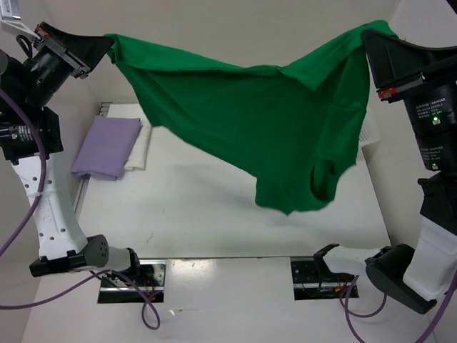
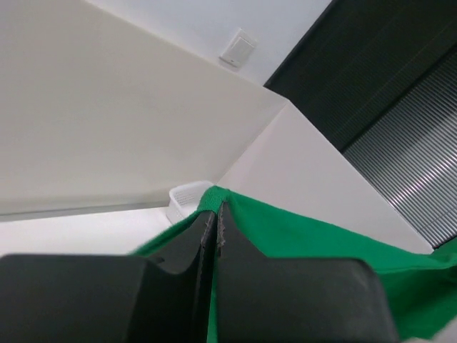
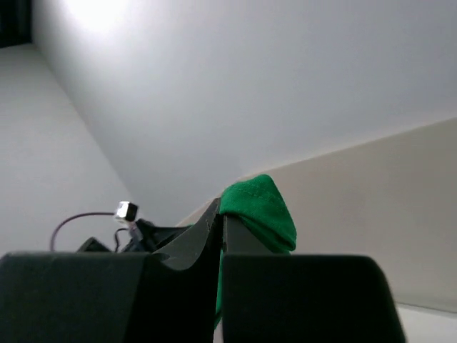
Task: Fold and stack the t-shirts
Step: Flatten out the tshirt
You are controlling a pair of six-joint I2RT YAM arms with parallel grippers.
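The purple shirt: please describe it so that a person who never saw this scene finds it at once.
Look at the white table, at its far left part. There a folded lavender shirt lies flat, overlapping a cream shirt. It alone is purple; the green shirt hangs in the air.

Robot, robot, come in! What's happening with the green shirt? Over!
Both jaws shut on green t-shirt, stretched above table. Purple t-shirt and white t-shirt folded at left. Nothing in the way.
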